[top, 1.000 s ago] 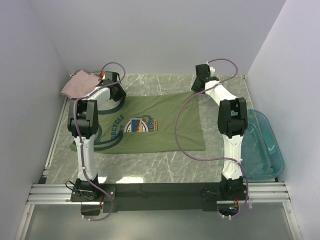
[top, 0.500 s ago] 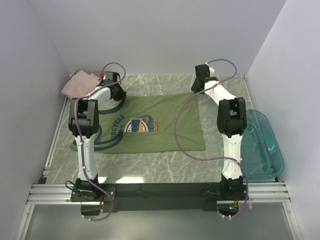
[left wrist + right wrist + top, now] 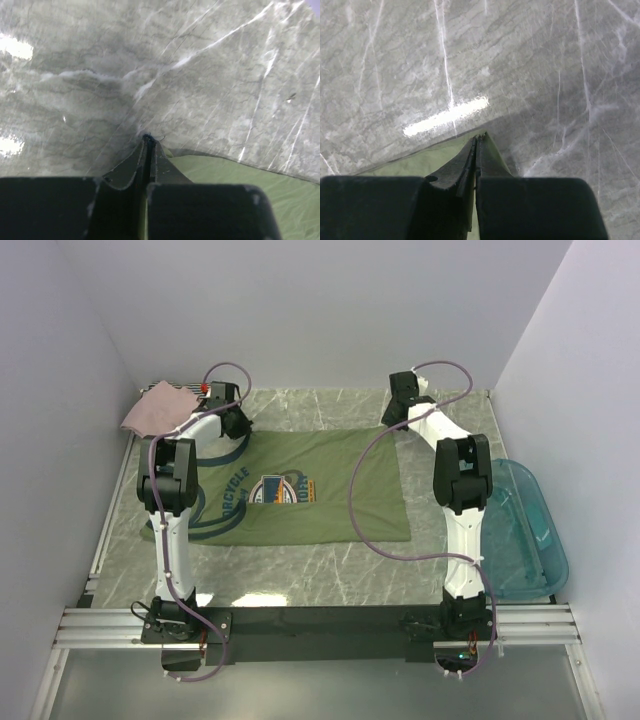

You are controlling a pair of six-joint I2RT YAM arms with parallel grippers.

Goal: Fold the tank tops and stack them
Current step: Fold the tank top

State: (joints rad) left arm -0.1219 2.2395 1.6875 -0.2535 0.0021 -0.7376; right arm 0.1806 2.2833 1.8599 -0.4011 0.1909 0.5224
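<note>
The olive-green tank top is lying with its near side folded over on the marble table, its long axis running left to right, neckline and navy trim to the left, hem to the right, and its round chest print partly covered. The teal tub is sitting well off its right side. At the top's far edge, both arms are reaching across it. The left gripper is pressing down at the far-left strap corner and the right gripper at the far-right hem corner, each arm nearer its own end. Both pairs of fingers are closed together with green cloth running up to their tips, so each appears to be pinching the fabric, though the cloth between the pads is barely showing. The body of the garment is lying toward the arm bases from both grippers, so the fold would be coming near-ward across the short axis. Compared with a second ago, both grippers are sitting only slightly shifted and the cloth is looking unchanged. Beyond the top's far-left corner, the pale pink tank top is lying folded flat.
</note>
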